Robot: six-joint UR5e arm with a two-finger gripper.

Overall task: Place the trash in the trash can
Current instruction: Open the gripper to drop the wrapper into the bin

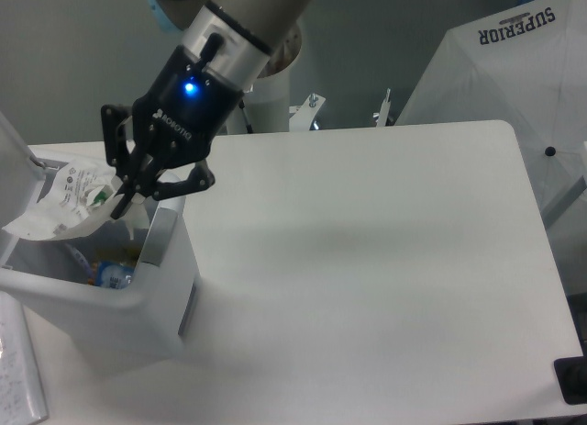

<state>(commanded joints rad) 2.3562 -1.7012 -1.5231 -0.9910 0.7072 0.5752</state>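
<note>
The crumpled wrapper (66,200) hangs pinched at one corner in the closed fingers of the gripper (128,194), over the open mouth of the trash can (165,260), which stands at the left edge of the tabletop (367,260) with the crushed bottle (110,274) already lying inside. From where I stand, the release looks best made with the fingers well inside the rim line, since the limp sheet trails toward the raised lid (14,159) and could drape over an edge. The jaws should open fully, letting the wrapper fall straight down.
</note>
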